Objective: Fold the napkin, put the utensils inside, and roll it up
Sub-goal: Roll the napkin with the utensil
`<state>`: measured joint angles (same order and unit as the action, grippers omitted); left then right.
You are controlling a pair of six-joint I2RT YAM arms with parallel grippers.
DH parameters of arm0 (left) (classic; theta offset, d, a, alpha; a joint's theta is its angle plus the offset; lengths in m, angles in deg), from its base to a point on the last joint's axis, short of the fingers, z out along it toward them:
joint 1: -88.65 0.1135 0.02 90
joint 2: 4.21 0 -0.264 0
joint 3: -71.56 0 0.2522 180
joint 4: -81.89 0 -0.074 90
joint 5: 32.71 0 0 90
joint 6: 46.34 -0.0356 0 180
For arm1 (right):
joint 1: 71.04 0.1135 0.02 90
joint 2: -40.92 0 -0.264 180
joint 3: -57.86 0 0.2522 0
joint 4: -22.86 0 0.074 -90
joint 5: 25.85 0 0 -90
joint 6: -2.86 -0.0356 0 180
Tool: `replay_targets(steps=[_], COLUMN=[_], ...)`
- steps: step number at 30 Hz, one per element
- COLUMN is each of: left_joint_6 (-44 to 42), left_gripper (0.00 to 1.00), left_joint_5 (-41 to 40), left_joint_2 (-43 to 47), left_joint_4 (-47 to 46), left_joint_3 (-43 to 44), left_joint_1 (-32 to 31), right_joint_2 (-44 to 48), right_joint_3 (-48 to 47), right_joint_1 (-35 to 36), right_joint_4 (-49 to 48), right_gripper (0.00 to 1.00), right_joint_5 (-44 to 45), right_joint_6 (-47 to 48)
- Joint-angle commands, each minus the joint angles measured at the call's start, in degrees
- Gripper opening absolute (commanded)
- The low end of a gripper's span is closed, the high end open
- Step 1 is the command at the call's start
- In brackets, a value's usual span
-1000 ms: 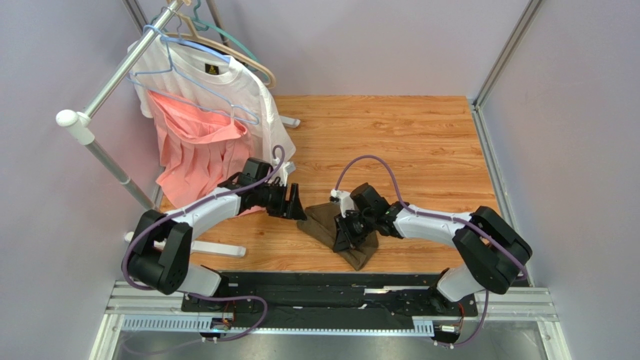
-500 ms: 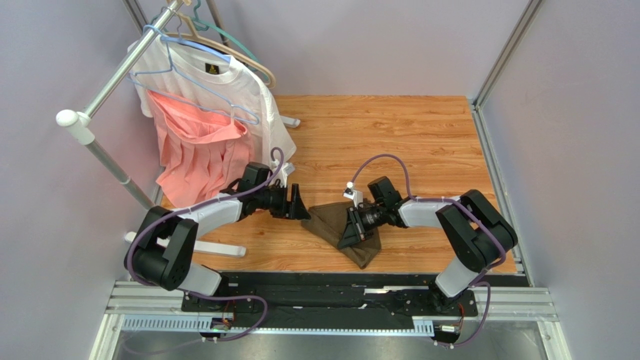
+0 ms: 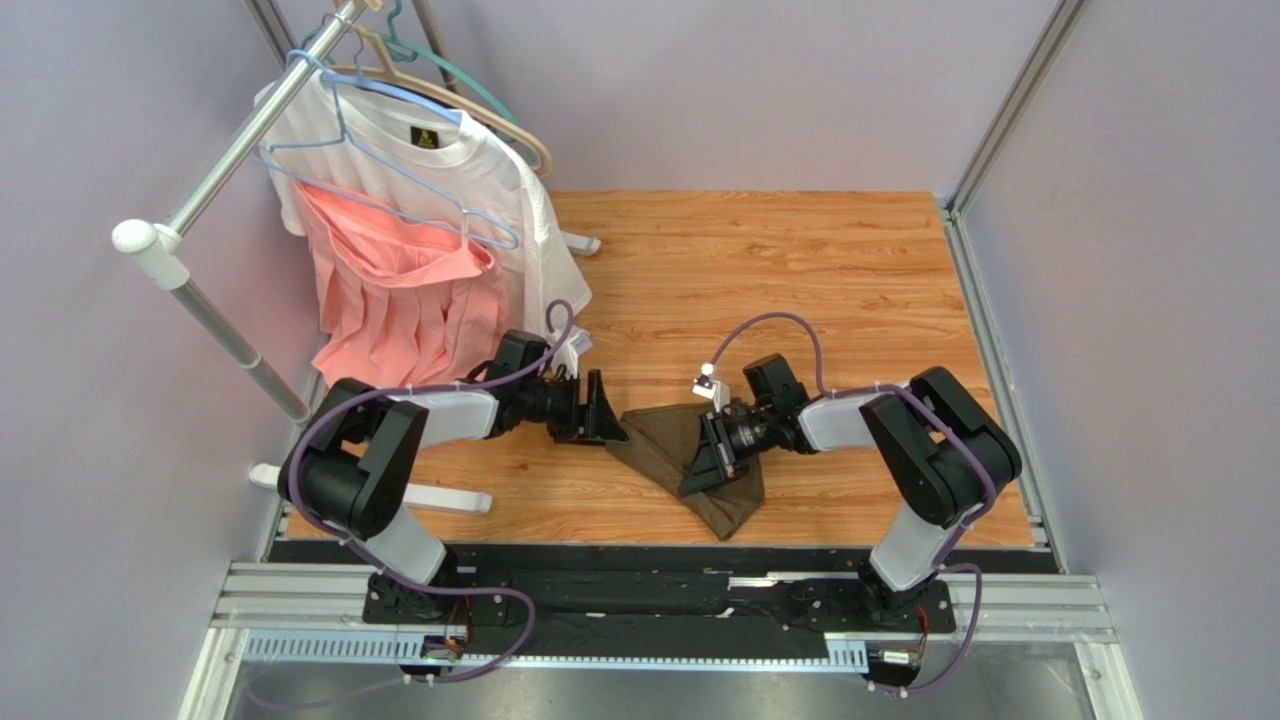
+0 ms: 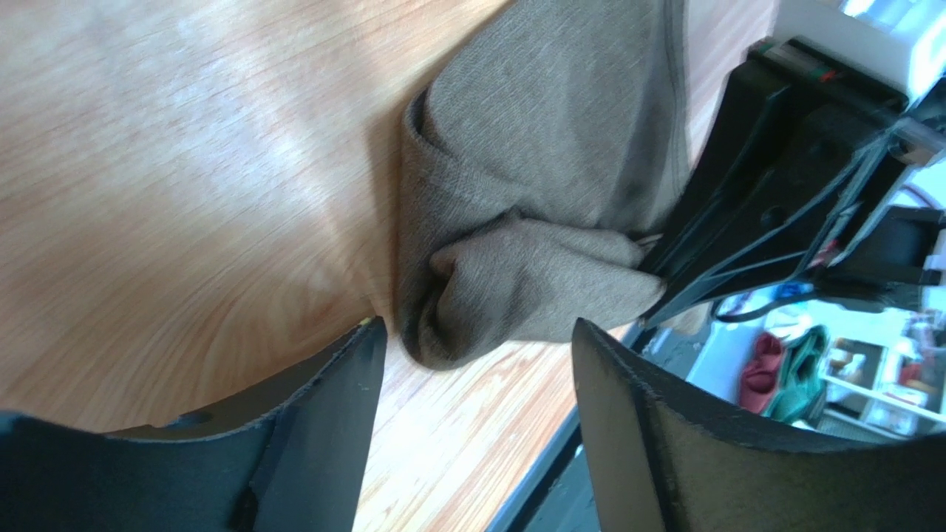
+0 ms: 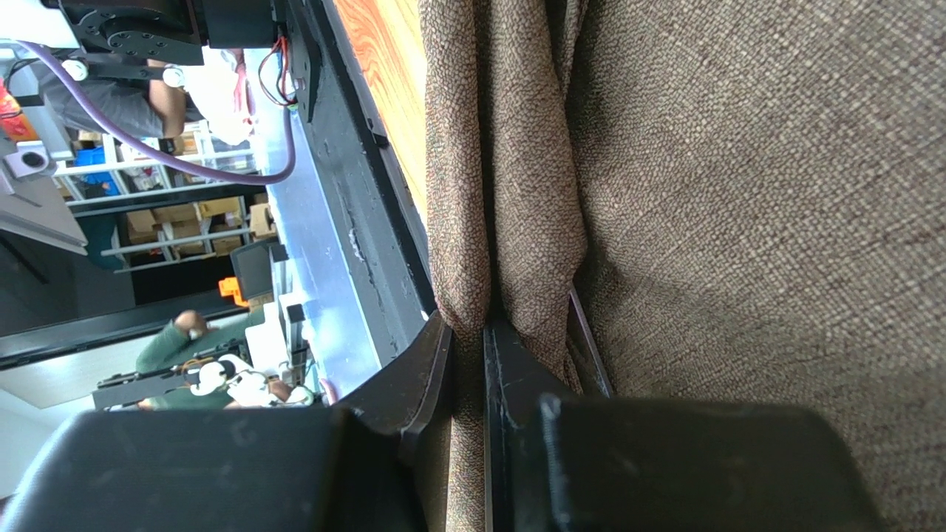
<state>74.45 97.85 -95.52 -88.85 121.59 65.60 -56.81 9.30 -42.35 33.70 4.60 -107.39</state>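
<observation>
Both arms have drawn their elbows in since a second ago, and the napkin (image 3: 673,438) has slid a little toward the right arm along with them. It lies as a crumpled, folded bundle on the near middle of the wooden counter (image 3: 781,270), between the two grippers.

The right gripper (image 3: 700,468) is almost closed, pinching a raised fold of the cloth. In its wrist view the two fingers (image 5: 428,366) stand nearly together with a ridge of napkin (image 5: 722,222) squeezed between them. Their tips are buried in the weave there, and only a strip of counter (image 5: 383,44) shows at the top.

The left gripper (image 3: 604,420) is spread wide and holds nothing. In the left wrist view the gripper (image 4: 477,333) frames the rounded end of the napkin (image 4: 533,222), one finger (image 4: 322,421) just beside the cloth. Whether it touches cannot be told. The right gripper (image 4: 655,266) is cut off at that frame's edge.

Whatever sits inside the folds is hidden by the cloth.

A white T-shirt (image 3: 451,180) and a pink garment (image 3: 398,300) hang on a rack (image 3: 226,150) at the far left, partly covering the counter's corner.
</observation>
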Motion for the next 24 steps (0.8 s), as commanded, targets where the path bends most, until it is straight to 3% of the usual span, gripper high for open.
replay_targets(steps=[1, 5, 8, 14, 16, 17, 18, 20, 24], left_joint_6=[4.5, 4.1, 5.0, 4.5, 4.5, 4.5, 4.5, 3.7, -0.1], left_gripper=[0.69, 0.64, 0.53, 0.26, 0.12, 0.0, 0.0, 0.0, 0.0], left_joint_5=[2.9, 2.6, 3.2, 3.6, 3.4, 3.3, 3.0, 2.3, 0.1], left_joint_2=[-3.2, -4.2, -5.3, -6.6, -6.7, -6.7, -6.6, -6.3, -5.7], left_joint_4=[-9.4, -10.0, -11.9, -12.3, -11.9, -11.0, -10.2, -6.5, 2.5], left_joint_3=[-2.3, -2.3, -2.0, -1.6, -1.5, -0.9, -0.7, 0.8, 4.7], left_joint_1=[0.3, 0.2, -0.3, -1.1, -1.1, -1.1, -1.1, -1.1, -1.1], right_joint_2=[-2.1, -2.7, -3.5, -4.4, -4.6, -4.3, -4.1, -2.0, 5.3], right_joint_3=[-0.5, -0.4, -0.7, -1.0, -1.1, -1.2, -1.4, -2.7, -5.8], right_joint_1=[-0.4, -0.4, -0.4, -0.4, -0.5, -0.4, -0.4, -0.5, -0.5], right_joint_4=[-1.4, -1.7, -2.1, -2.7, -2.4, -2.3, -1.9, 1.1, 12.3], right_gripper=[0.0, 0.0, 0.0, 0.0, 0.0, 0.0, 0.01, 0.07, 0.32], right_joint_5=[-0.1, -0.1, 0.0, 0.1, 0.7, 0.8, 1.0, 2.6, 8.9], right_joint_6=[-0.2, -0.1, -0.1, -0.2, -0.1, -0.1, -0.1, 0.7, 3.8])
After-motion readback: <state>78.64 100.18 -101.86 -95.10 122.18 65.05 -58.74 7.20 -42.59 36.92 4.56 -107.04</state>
